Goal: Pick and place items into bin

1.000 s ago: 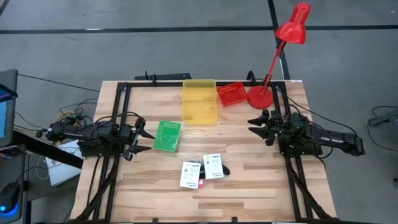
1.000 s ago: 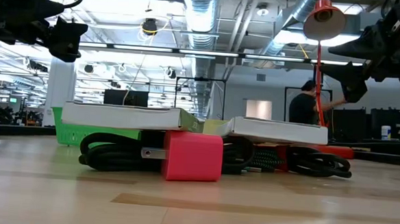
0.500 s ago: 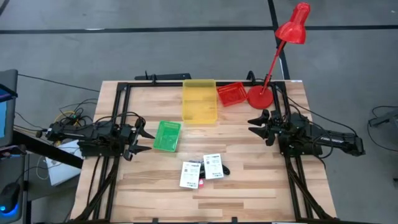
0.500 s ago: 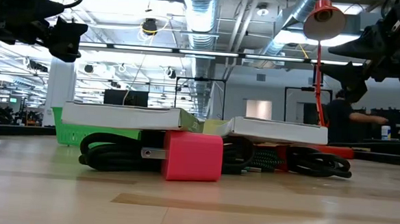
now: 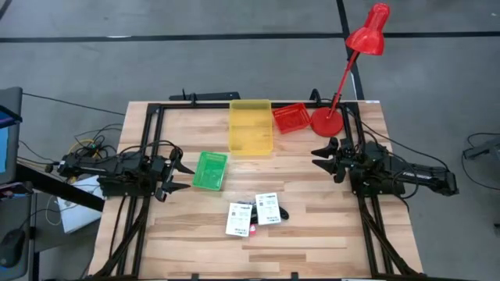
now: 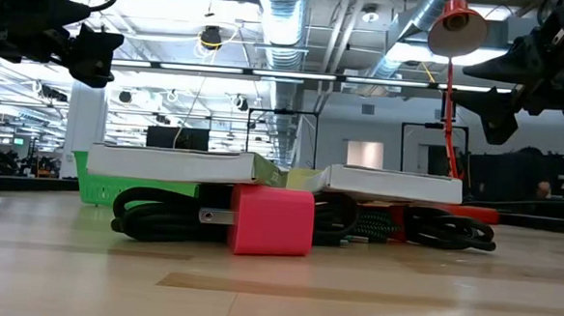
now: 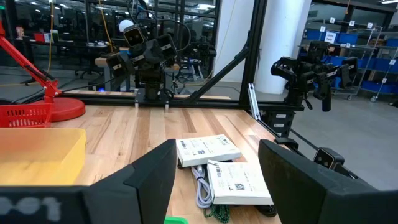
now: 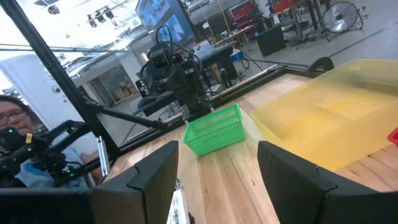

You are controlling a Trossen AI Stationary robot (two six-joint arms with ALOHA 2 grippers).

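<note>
Nothing binned yet; both arms held raised at the table's sides.

The left gripper is held spread beside the green basket. The white packets, lying on dark cables and a red-pink block at the table's front, are untouched, and the yellow bin appears empty. The right gripper is likewise spread, holding nothing.
</note>
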